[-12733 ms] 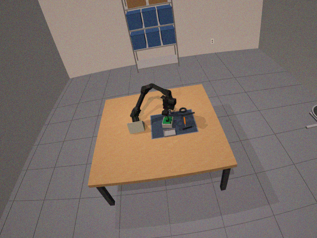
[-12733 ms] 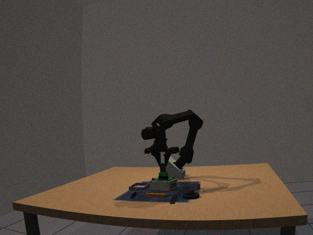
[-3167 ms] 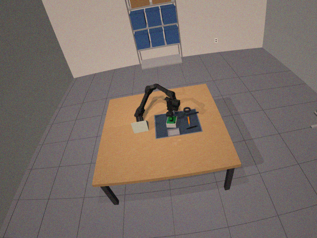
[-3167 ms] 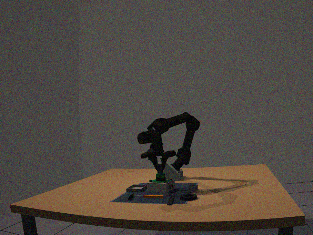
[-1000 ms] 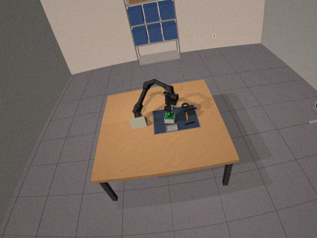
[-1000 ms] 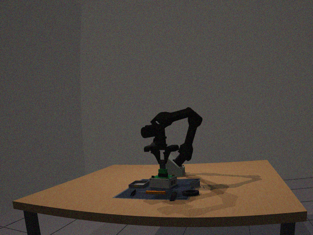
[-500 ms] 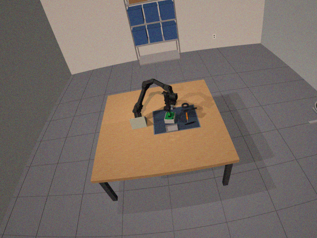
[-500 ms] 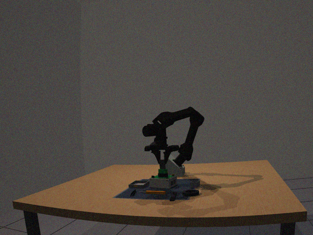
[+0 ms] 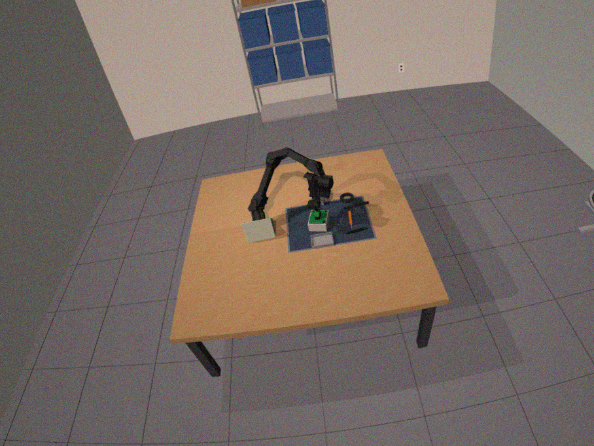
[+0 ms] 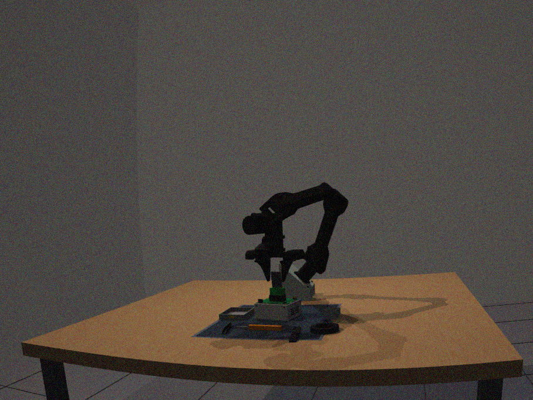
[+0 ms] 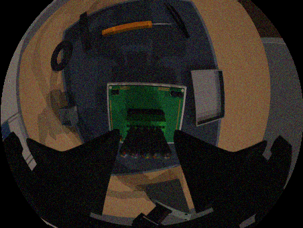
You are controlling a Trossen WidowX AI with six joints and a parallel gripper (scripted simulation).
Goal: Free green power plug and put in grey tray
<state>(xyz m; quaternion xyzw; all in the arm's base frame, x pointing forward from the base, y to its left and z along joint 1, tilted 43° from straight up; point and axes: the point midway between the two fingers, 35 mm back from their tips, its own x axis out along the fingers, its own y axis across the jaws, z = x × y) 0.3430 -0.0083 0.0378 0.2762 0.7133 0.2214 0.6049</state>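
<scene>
The gripper [image 9: 314, 205] [image 10: 275, 280] [image 11: 146, 135] is standing part-open, holding nothing, its fingertips flanking the plug's dark upright lead bundle [image 10: 276, 280] [image 11: 146, 141]. The green power plug [image 10: 277, 291] [image 11: 146, 115] is sitting directly below, mid-frame in the wrist view, on the circuit board [image 9: 314, 216] [image 10: 291, 301] [image 11: 115, 110], its long side running left-right; regripping probably needs lowering straight down.

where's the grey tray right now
In the wrist view the grey tray lies on the dark blue mat, just right of the circuit board.
</scene>
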